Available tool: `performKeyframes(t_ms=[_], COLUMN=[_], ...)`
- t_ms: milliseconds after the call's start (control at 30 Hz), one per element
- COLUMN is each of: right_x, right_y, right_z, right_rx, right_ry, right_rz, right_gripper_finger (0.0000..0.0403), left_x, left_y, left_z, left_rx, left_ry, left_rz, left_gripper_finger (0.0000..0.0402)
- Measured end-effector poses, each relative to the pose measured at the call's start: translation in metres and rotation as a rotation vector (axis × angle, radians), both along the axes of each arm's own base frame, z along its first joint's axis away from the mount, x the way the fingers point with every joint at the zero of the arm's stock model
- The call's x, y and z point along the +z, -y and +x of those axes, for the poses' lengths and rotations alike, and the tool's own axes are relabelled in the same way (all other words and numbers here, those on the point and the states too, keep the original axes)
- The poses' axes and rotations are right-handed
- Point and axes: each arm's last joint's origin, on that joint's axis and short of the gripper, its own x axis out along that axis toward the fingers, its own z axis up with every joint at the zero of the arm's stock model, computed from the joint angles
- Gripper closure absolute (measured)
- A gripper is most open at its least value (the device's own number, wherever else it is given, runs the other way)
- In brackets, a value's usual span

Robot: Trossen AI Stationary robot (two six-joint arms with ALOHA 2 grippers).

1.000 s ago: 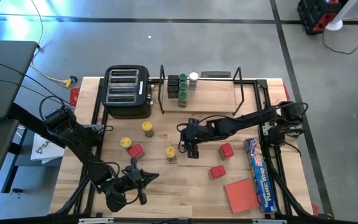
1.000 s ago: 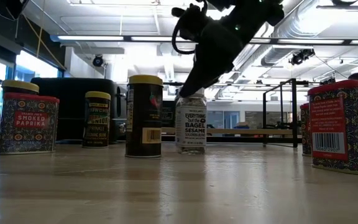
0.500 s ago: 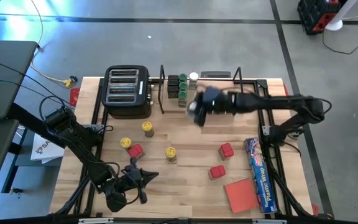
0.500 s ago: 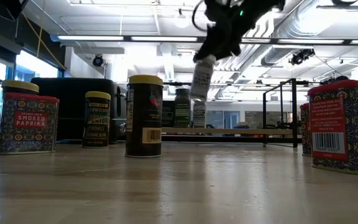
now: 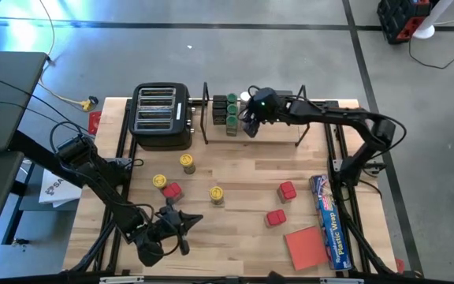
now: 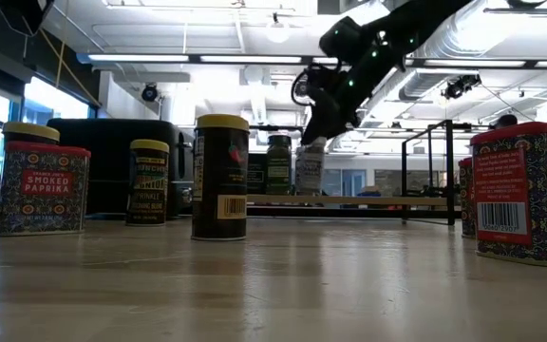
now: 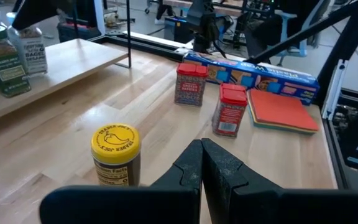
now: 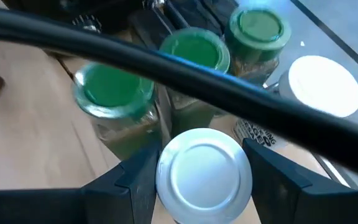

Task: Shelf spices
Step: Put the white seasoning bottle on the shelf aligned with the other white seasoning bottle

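My right gripper (image 8: 201, 174) has its fingers clamped on one white-lidded jar (image 8: 204, 176), a clear round one, at the shelf (image 5: 321, 110) at the bench's (image 5: 235, 237) far edge. In the shelf I count three green-lidded jars (image 8: 112, 93), another white-lidded jar (image 8: 325, 86) and some dark square jars (image 5: 219, 109); I cannot tell how many. On the open bench stand three yellow-lidded jars (image 5: 216, 194) and three red square tins (image 5: 288, 190), scattered, one jar right against a tin. My left gripper (image 7: 202, 163) waits near the bench's front edge, fingers pressed together on nothing.
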Motion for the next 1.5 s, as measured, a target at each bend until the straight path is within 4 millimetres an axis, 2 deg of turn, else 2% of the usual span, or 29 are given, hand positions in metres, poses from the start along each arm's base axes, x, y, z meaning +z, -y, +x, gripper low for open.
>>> performKeyframes(t_ms=[133, 333, 533, 633, 767, 867, 1000, 1067, 1167, 1267, 1367, 1500], right_x=[-0.004, 0.001, 0.009, 0.023, 0.044, 0.046, 0.019, 0.001, -0.024, -0.041, -0.051, -0.053], right_y=[0.001, 0.002, 0.001, -0.006, -0.025, -0.044, -0.069, -0.073, -0.066, -0.055, -0.044, -0.030], right_z=[0.002, 0.005, 0.005, 0.000, -0.010, -0.011, -0.004, -0.003, -0.006, -0.007, -0.008, -0.009], right_rx=[0.010, 0.048, 0.051, 0.060, 0.094, 0.151, 0.242, 0.253, 0.208, 0.168, 0.140, 0.102], right_ry=[-0.012, 0.019, 0.058, 0.086, 0.116, 0.101, 0.013, -0.039, -0.082, -0.068, -0.043, -0.020], right_rz=[-0.009, -0.070, -0.094, -0.112, -0.104, -0.043, 0.010, 0.036, 0.065, 0.071, 0.070, 0.065], right_gripper_finger=[0.0207, 0.0144, 0.0136, 0.0134, 0.0136, 0.0154, 0.0208, 0.0247, 0.0306, 0.0350, 0.0365, 0.0368], left_x=[0.000, 0.000, 0.000, 0.000, 0.000, 0.000, 0.000, 0.000, 0.000, 0.000, 0.000, 0.000], left_y=[0.000, 0.000, 0.001, 0.001, 0.000, 0.000, 0.001, 0.001, 0.001, 0.001, 0.001, 0.001], left_z=[0.000, 0.000, 0.000, 0.000, 0.000, 0.000, 0.000, 0.000, 0.000, 0.000, 0.000, 0.000], left_rx=[-0.011, -0.010, -0.014, -0.014, -0.014, -0.014, -0.018, -0.019, -0.018, -0.020, -0.021, -0.018], left_ry=[-0.006, -0.004, -0.006, -0.006, -0.007, -0.007, -0.011, -0.012, -0.011, -0.015, -0.016, -0.015], left_rz=[-0.007, -0.013, -0.017, -0.017, -0.016, -0.016, -0.005, -0.002, -0.006, 0.005, 0.009, 0.010], left_gripper_finger=[0.0401, 0.0401, 0.0401, 0.0401, 0.0401, 0.0401, 0.0401, 0.0401, 0.0401, 0.0402, 0.0401, 0.0401])
